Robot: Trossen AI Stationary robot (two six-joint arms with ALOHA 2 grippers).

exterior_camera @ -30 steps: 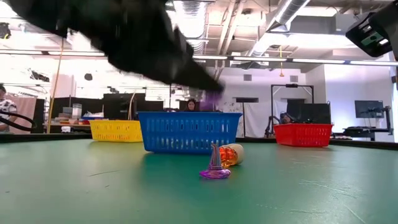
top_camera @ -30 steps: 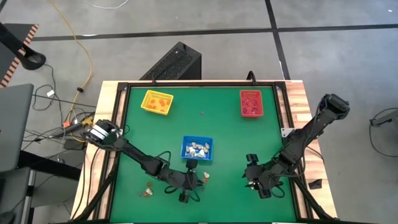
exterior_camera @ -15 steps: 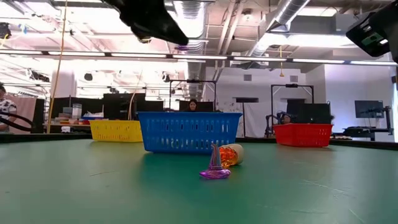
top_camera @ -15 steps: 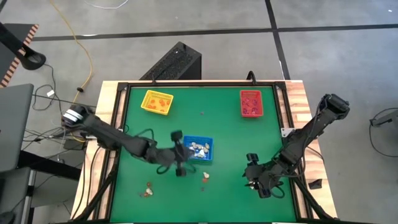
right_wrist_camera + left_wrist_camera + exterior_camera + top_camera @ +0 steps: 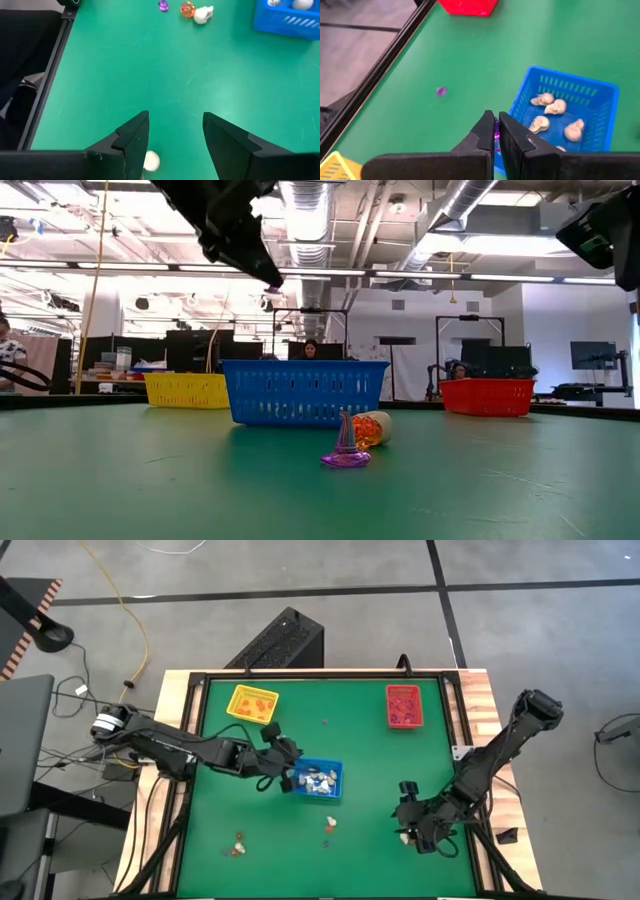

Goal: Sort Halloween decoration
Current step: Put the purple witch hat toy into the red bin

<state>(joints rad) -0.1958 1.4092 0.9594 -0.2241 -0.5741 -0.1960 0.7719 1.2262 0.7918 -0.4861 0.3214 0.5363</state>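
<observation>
My left gripper [image 5: 287,778] has swung up from the front of the table to the blue tray's [image 5: 333,789] left edge, carrying a purple trinket [image 5: 496,135].

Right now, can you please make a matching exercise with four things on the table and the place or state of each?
Things:
1. blue tray
2. left tool
3. right tool
4. purple hat

States:
A. open, low near the table's right side
B. shut on a small purple piece
C. holds whitish skulls
D. stands on the green mat

Pairs: 1-C, 2-B, 3-A, 4-D
</observation>
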